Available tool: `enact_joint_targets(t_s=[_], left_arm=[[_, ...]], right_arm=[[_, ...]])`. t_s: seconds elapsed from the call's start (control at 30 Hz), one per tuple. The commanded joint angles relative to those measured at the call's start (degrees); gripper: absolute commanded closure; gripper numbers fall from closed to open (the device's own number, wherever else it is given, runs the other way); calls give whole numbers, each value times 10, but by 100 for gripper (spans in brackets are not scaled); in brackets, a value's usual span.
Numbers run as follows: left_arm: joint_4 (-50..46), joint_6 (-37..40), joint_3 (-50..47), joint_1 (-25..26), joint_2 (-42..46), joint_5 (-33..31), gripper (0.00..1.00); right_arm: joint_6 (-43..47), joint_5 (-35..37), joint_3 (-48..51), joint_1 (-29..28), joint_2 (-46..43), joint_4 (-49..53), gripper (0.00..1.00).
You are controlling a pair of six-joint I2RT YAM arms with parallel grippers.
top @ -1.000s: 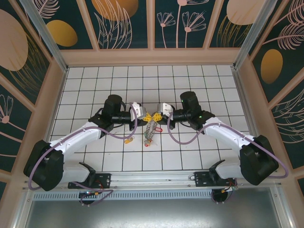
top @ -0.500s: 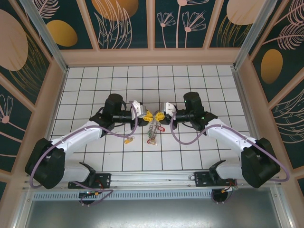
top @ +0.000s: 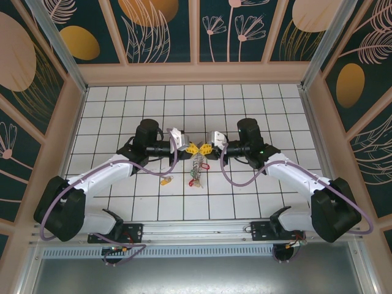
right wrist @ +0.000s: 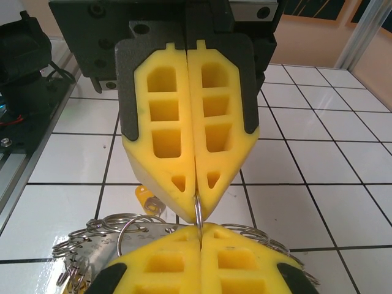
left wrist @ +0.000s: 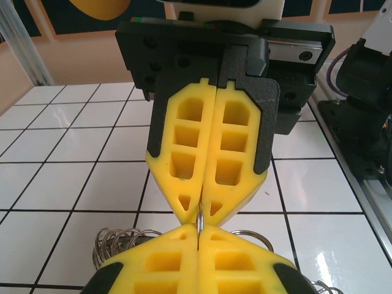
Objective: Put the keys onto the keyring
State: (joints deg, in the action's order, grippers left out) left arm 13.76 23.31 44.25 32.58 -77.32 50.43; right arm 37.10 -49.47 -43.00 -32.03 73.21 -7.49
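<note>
Nearest us on the white-tiled table (top: 245, 190), a yellow key (top: 165, 180) lies loose, left of centre, where it lay a second ago. Just beyond it the keys (top: 196, 168) hang in a bunch with coiled wire rings (right wrist: 116, 236), and a red key (top: 204, 164) sticks out on the right side. We cannot tell whether the bunch's lower end touches the tiles. A second ago the bunch slanted toward the left arm; now it hangs straighter, beneath the fingertips.

Above it the left gripper (top: 192, 147) and right gripper (top: 206, 148) meet tip to tip over mid-table. In both wrist views we see each gripper's yellow fingers pressed together. The keyring (left wrist: 199, 219), a thin metal loop seen edge-on, is pinched in the seam of both pairs at once, so each gripper is closed on it.

Since the earlier frame the right arm's wrist has shifted slightly to the right and away from us. The point where the tips meet has hardly moved.
</note>
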Motion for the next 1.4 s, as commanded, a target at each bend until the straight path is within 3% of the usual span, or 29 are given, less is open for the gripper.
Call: enact_joint_targets(t_s=[0.0, 0.2, 0.47, 0.87, 1.07, 1.23, 1.3, 1.33, 1.37], left_arm=[[-45, 33, 24, 3, 3, 0, 100], [-146, 103, 56, 2, 3, -40, 100], [-198, 137, 85, 2, -7, -50, 100], [-198, 133, 87, 3, -20, -41, 100], [-195, 131, 87, 2, -27, -41, 100], [-191, 130, 86, 3, -23, -39, 100], [-188, 129, 83, 2, -18, -39, 100], [-185, 126, 82, 3, -15, -39, 97], [-178, 120, 77, 2, -11, -39, 87]], right_arm=[[50, 18, -35, -9, 6, 51, 85], [141, 89, -90, -21, 39, 182, 71], [155, 81, -116, -26, 64, 209, 72], [149, 49, -126, -29, 74, 204, 73], [135, 29, -125, -36, 91, 186, 77], [136, 31, -122, -37, 94, 184, 100], [130, 24, -115, -33, 87, 171, 100], [125, 18, -110, -31, 82, 161, 100], [115, 9, -103, -27, 75, 147, 100]])
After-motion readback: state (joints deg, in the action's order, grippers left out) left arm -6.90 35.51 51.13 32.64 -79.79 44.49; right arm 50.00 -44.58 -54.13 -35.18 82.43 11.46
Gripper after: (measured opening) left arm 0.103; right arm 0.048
